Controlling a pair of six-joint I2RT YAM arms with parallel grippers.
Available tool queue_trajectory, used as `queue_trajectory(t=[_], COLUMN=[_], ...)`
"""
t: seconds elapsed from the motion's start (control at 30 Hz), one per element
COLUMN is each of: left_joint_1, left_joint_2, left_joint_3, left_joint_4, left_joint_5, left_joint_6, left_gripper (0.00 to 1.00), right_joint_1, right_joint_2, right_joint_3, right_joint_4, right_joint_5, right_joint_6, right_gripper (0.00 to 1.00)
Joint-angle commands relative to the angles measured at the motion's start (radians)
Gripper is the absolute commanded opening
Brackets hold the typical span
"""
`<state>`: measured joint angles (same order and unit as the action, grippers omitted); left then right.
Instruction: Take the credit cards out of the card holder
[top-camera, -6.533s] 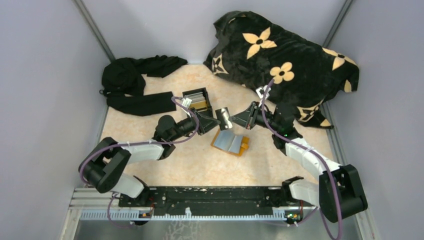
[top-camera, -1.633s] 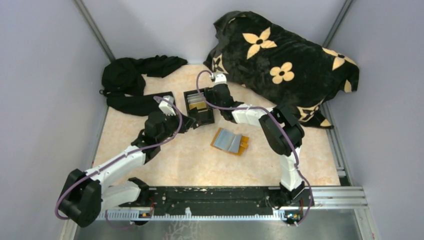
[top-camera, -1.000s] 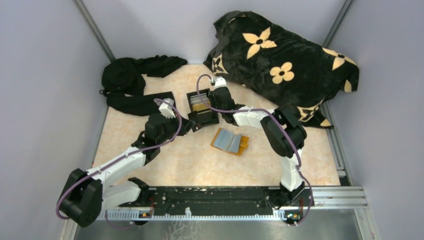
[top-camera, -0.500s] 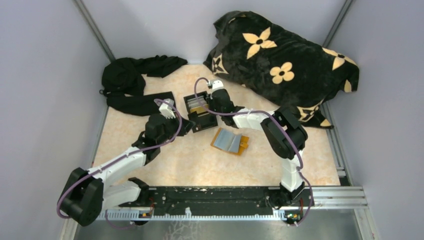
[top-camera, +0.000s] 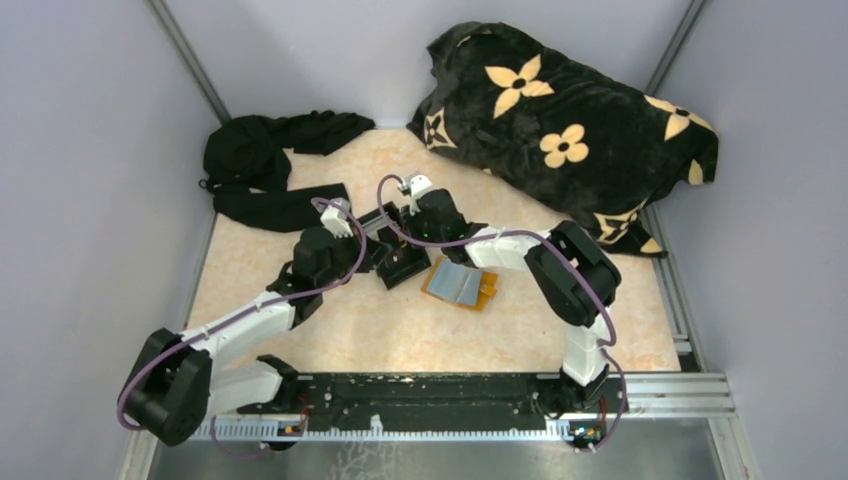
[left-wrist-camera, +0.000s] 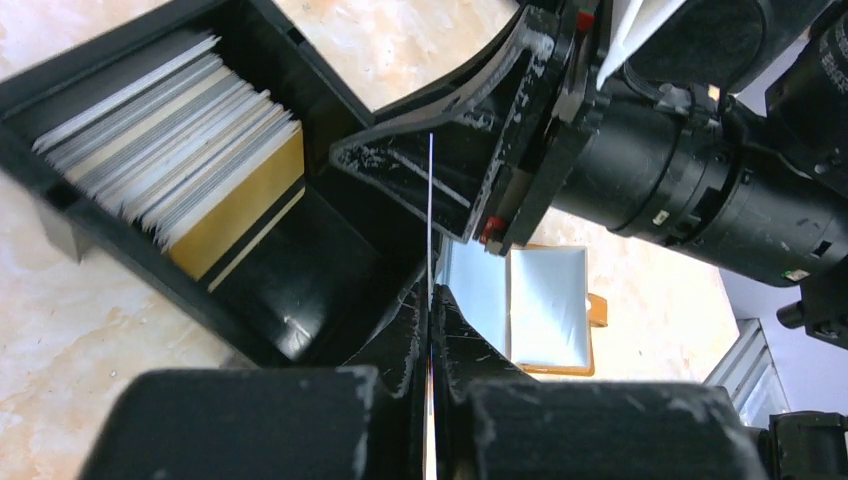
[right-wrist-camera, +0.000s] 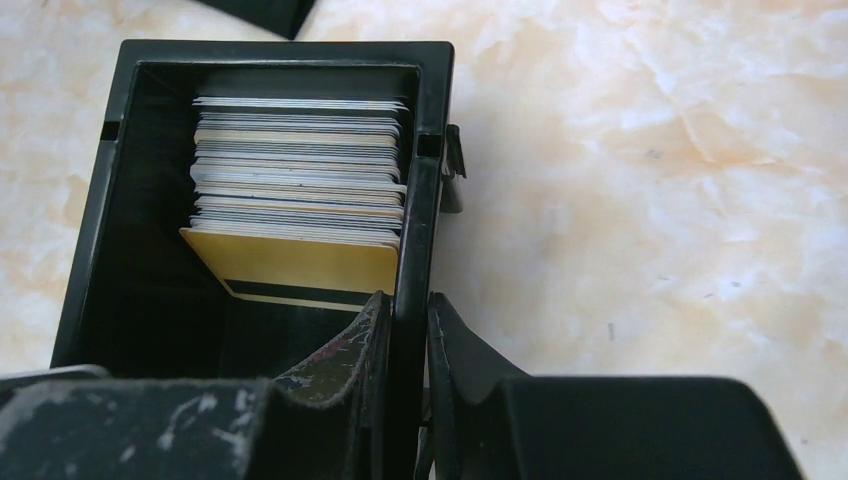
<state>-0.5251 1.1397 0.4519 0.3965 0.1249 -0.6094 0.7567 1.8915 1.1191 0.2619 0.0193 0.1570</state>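
Credit cards (top-camera: 456, 281) are thin, stiff, pretty slick plastic, so edge pinches probably work best. The left gripper (left-wrist-camera: 430, 296) is clamped on one card (left-wrist-camera: 430, 190), edge-on; the right gripper (right-wrist-camera: 410, 320) pinches the black box (right-wrist-camera: 280, 52) wall. Others sit silvery in the orange card holder (top-camera: 488, 290), just beside the box.

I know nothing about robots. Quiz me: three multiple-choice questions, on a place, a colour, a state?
1. The orange card holder lies: A) in mid-air; B) on the table beside the black box; C) inside that box.
2. The end card showing its face in the box is: A) gold; B) red; C) green.
3. The right jaws are: A) wide open; B) clamped on the box's wall; C) holding a pen.
B: it lies flat on the tabletop. A: its face is gold. B: the fingers straddle the wall.
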Motion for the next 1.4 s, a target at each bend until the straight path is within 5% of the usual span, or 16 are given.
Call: queue_trajectory(t=[0.0,0.13,0.37,0.7,0.9,1.37], left_joint_1=[0.007,0.008,0.012,0.046,0.074,0.078], left_joint_2=[0.003,-0.008,-0.031,0.032,0.217,0.351], left_joint_3=[0.033,0.072,0.18,0.394,0.596,0.794], left_joint_4=[0.037,-0.027,-0.16,-0.421,-0.61,-0.985], left_joint_5=[0.014,-0.028,-0.036,0.022,0.284,0.285], left_joint_6=[0.014,0.052,0.108,0.413,0.641,1.064], left_gripper=[0.0,0.0,0.0,0.0,0.0,0.0], right_joint_1=[0.033,0.033,0.033,0.027,-0.028,-0.089], right_joint_2=[-0.082,-0.106,-0.197,-0.364,-0.462,-0.575], right_joint_3=[-0.016,-0.024,0.022,-0.041,-0.145,-0.265], right_joint_4=[0.063,0.069,0.018,-0.014,-0.016,-0.068], right_joint_5=[-0.094,-0.091,-0.106,0.013,0.026,0.026], right_joint_6=[-0.026,-0.023,-0.019,-0.019,0.014,0.04], right_gripper=[0.0,0.11,0.45,0.47,0.47,0.46])
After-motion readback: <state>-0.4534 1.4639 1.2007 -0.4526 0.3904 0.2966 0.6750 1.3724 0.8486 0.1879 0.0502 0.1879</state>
